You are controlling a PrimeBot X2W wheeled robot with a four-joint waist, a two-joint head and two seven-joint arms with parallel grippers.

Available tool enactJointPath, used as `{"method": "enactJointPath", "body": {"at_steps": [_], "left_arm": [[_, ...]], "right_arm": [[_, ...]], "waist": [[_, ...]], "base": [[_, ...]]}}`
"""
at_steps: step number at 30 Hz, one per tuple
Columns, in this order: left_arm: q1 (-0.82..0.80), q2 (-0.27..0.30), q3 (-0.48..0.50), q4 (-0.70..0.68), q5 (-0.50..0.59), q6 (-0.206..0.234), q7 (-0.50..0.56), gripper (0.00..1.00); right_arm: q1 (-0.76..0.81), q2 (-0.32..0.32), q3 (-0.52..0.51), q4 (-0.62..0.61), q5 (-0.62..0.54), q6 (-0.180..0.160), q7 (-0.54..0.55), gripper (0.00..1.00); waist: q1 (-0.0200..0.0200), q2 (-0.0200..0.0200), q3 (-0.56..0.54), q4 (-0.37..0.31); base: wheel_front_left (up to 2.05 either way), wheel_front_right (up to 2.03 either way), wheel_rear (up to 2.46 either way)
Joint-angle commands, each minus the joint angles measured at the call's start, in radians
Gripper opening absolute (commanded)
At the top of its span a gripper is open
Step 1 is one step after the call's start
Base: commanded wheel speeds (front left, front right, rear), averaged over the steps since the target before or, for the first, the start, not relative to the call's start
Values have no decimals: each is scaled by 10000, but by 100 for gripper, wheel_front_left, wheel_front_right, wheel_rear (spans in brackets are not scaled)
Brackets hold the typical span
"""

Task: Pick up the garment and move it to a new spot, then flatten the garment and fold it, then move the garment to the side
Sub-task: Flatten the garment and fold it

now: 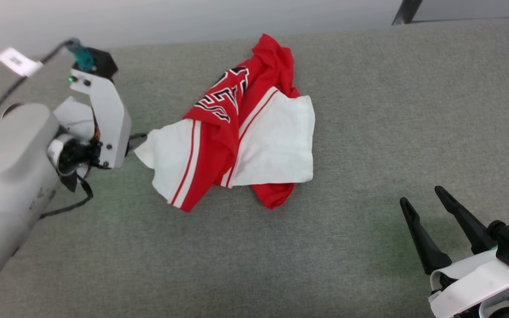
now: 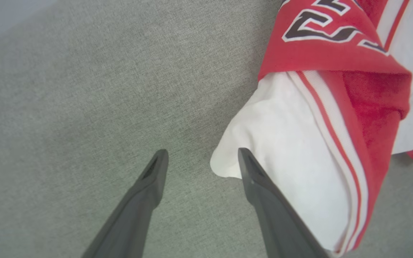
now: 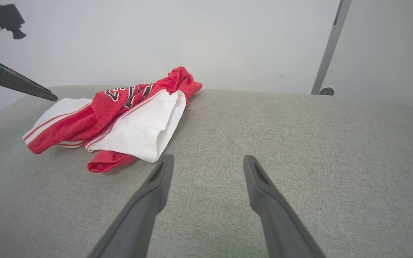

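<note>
Shirt point(image 1: 219, 141): red and white, crumpled mid-cushion point(image 1: 369, 110). My left gripper point(image 2: 201, 154): at its 9 o'clock, fingers spread wide, holding nothing, white sleeve corner just beside one fingertip. My right gripper point(image 1: 422, 195): at 4 o'clock, spread, empty.

Bright, even light covers my grey woven-fabric bench point(image 1: 369, 132). Soft, faint shadows lie beneath the crumpled red-and-white jersey garment point(image 1: 245, 145). My wrist views bow at their edges.
</note>
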Motion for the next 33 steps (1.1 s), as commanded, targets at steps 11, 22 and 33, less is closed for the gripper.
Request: {"method": "enactJointPath", "body": {"at_steps": [11,22,33], "left_arm": [[350,5,568,247,-1340,286,1151,78],[354,22,768,-34,-1515,183,894,0],[-457,1218,829,-399,-868,898,848,0]], "right_arm": [[-69,-13,-119,109,70,-14,-142,100],[-138,1,-190,142,8,-13,-114,100],[-25,43,-103,193,36,-15,-82,100]], "waist": [[0,0,322,-369],[0,0,303,-164],[0,0,145,-21]], "base": [[0,0,0],[0,0,0],[0,0,0]]}}
